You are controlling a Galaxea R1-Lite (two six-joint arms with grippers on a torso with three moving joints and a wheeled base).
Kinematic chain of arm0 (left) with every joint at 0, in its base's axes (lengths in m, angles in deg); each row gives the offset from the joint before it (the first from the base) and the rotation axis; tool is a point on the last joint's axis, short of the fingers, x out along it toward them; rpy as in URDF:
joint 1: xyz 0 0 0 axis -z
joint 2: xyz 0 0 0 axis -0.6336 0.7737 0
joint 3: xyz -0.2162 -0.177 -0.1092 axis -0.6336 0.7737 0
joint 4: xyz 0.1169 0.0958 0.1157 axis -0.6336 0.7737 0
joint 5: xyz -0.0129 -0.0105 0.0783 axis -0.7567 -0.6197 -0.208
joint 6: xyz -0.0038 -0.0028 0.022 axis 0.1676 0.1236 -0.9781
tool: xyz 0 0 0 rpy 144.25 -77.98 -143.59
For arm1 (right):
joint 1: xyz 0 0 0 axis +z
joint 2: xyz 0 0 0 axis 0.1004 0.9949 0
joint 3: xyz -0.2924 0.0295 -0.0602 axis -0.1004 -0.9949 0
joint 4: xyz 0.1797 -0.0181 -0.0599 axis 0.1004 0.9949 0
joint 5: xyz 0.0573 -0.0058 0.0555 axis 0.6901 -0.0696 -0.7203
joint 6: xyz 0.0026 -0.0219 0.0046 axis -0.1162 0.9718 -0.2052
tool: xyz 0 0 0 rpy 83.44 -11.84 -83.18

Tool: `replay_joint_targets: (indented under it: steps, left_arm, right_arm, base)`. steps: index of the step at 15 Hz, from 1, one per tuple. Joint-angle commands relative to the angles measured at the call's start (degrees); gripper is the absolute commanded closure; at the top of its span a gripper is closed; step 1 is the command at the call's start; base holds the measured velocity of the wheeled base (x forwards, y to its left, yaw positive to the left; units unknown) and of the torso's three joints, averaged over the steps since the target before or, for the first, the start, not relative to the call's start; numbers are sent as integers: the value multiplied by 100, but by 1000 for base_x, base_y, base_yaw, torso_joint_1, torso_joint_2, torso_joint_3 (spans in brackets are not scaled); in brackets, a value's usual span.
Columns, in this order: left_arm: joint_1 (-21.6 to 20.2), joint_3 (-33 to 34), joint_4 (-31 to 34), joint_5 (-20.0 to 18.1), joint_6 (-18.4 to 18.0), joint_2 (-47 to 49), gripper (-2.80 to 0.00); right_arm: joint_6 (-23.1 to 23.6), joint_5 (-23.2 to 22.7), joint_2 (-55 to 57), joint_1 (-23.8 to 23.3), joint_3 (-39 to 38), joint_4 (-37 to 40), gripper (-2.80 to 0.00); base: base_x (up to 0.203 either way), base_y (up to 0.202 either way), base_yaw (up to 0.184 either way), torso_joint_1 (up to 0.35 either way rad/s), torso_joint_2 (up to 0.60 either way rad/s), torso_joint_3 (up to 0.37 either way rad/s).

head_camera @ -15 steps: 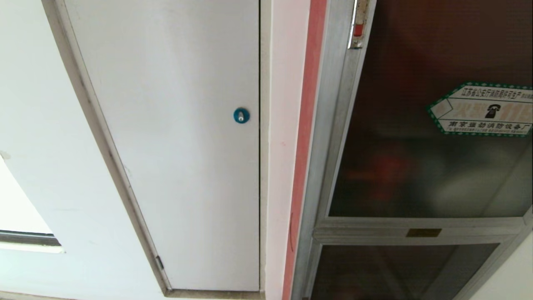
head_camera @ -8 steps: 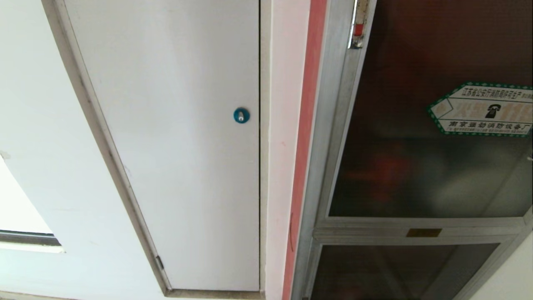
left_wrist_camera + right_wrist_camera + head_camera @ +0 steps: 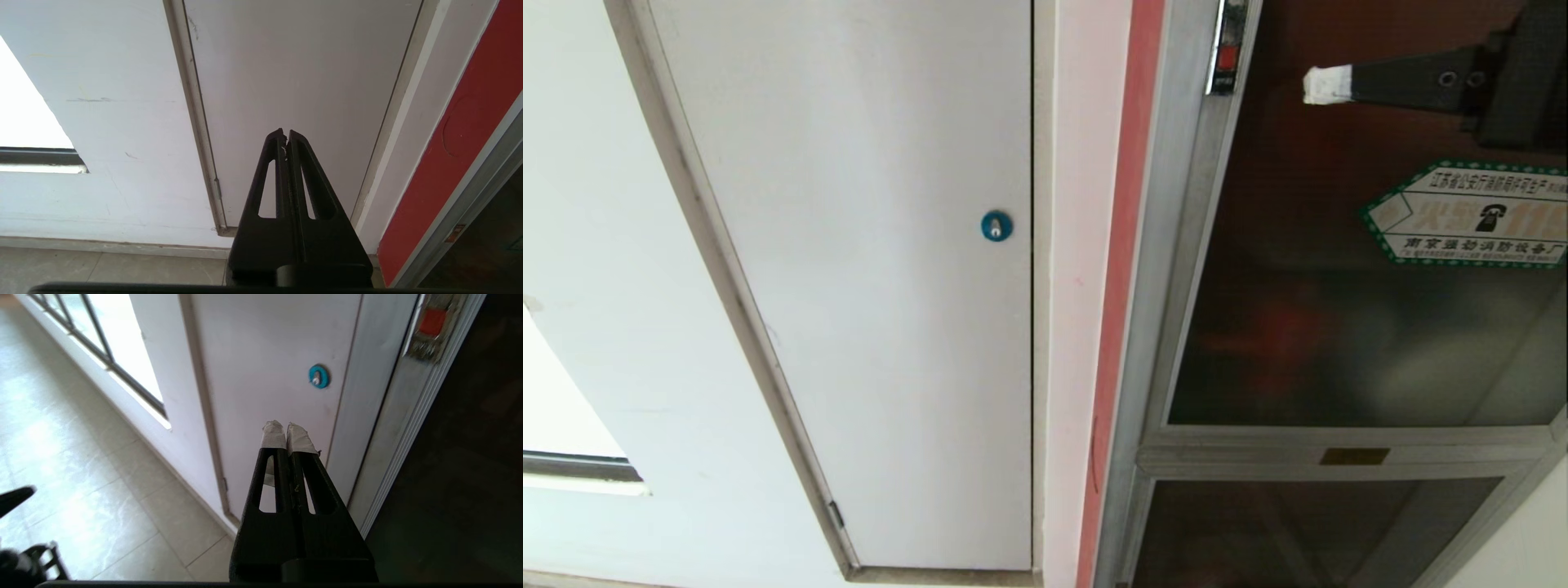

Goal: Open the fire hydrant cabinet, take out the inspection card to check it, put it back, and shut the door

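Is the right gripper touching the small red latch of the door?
Apart. The head view shows the right gripper right of the red latch, with dark glass of the door between them.

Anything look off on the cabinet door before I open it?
Nothing stands out. The door sits shut and square in its frame, glass whole, sticker flat, red latch in place. Right end effector hangs clear of the latch.

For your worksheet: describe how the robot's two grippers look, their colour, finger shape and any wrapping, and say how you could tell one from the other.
Both are matte black, with long tapering fingers, each pierced by an elongated slot. The right gripper has pale tape wrapped round both fingertips, and two small round fasteners show on its finger. The left gripper has bare black tips with a few whitish scuffs. No cables show.
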Motion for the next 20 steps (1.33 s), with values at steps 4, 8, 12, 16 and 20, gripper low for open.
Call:
replay_joint_targets:
  steps: [4,8,12,16,20]
  left_arm:
    - [-2,35,-5,4,1,-1,0]
    - [-2,35,-5,4,1,7,0]
    - [-2,35,-5,4,1,6,0]
    - [-2,35,-5,4,1,-1,0]
    - [-2,35,-5,4,1,1,0]
  right_arm:
    - [8,368,1006,32,885,-30,0]
    - [12,550,1245,-21,1299,-47,0]
    - [17,576,1268,-177,1358,-61,0]
    - [25,585,1349,-338,1481,-143,0]
    - [26,594,1519,-338,1718,-115,0]
  base:
    - [0,0,0,0,0,0]
    - [0,0,0,0,0,0]
    - [0,0,0,0,0,0]
    - [0,0,0,0,0,0]
    - [0,0,0,0,0,0]
